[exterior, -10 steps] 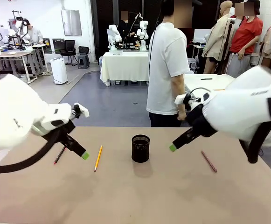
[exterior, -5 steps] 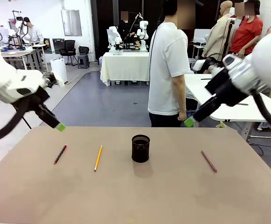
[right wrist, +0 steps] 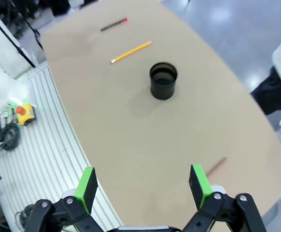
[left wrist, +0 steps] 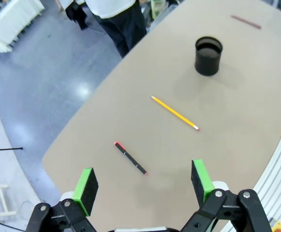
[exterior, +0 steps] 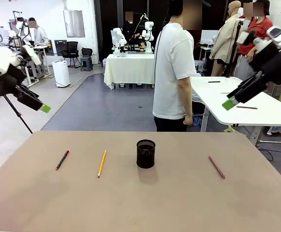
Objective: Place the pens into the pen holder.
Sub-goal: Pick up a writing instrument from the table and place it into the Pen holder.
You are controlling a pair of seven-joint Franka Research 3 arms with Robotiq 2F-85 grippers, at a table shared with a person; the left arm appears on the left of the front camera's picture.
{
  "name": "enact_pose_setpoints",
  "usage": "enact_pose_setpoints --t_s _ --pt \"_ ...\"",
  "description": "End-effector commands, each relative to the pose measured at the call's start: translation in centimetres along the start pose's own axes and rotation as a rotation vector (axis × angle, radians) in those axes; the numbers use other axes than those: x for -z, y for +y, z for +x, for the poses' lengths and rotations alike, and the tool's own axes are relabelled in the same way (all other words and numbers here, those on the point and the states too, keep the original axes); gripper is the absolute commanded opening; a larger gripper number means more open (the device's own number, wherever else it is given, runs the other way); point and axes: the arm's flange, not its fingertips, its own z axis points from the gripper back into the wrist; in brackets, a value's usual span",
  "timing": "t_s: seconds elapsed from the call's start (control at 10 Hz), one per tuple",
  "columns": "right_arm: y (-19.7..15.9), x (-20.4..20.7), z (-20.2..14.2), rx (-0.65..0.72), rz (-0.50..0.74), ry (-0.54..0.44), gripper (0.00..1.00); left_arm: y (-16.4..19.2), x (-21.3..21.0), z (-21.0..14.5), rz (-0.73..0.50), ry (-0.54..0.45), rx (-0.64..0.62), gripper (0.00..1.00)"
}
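Three pens lie flat on the tan table. From left to right there is a dark pen with a red end, a yellow pencil and a reddish-pink pen. The black mesh pen holder stands upright between the yellow and pink ones. My left gripper hangs open high above the table's left edge. My right gripper hangs open high off the right side. The left wrist view looks down on the dark pen, the yellow pencil and the holder. In the right wrist view are the holder and the pink pen.
A person in a white T-shirt stands at the far edge of the table, hands down. A white side table stands behind at the right. Grey open floor lies beyond the table's far edge.
Both arms have lifted from well above the table and swung outward, the left one to the upper left, the right one to the upper right. The pens and the holder have not moved.
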Motion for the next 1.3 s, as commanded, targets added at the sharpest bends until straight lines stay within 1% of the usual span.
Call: enact_pose_setpoints --t_s 0.0,0.2,0.4,0.5,0.6,0.8,1.0,1.1,1.2 --pt "-2.0 -1.7 -1.2 -0.050 0.045 -0.086 1.00 1.4 -0.8 -0.6 -0.043 -0.079 -0.038 1.00" --pt "-4.0 -3.7 -2.1 -0.038 0.036 -0.128 1.00 2.5 -1.6 -0.5 -0.087 -0.109 -0.080 1.00" --pt "-5.9 -4.1 -3.4 -0.059 0.029 -0.145 1.00 3.1 -0.7 0.3 -0.126 -0.116 -0.076 1.00" --pt "-6.8 -4.3 -3.8 -0.061 0.020 -0.159 1.00 3.5 0.2 0.8 -0.139 -0.130 -0.046 1.00" --pt "-7.6 -4.4 -4.1 -0.065 -0.004 -0.168 1.00 4.0 0.9 1.3 -0.140 -0.123 -0.045 1.00" --pt "-8.0 -4.3 -4.0 -0.113 -0.031 -0.188 1.00 4.9 1.8 1.7 -0.124 -0.097 -0.050 1.00" --pt "-8.0 -4.4 -3.9 -0.103 -0.016 -0.178 1.00 5.3 1.8 1.2 -0.091 -0.104 -0.043 1.00" --pt "-7.8 -4.3 -4.4 -0.082 -0.023 -0.160 1.00 4.2 2.0 1.6 -0.113 -0.082 -0.063 1.00" --pt "-7.8 -4.3 -4.4 -0.082 -0.023 -0.160 1.00 4.2 2.0 1.6 -0.113 -0.082 -0.063 1.00"
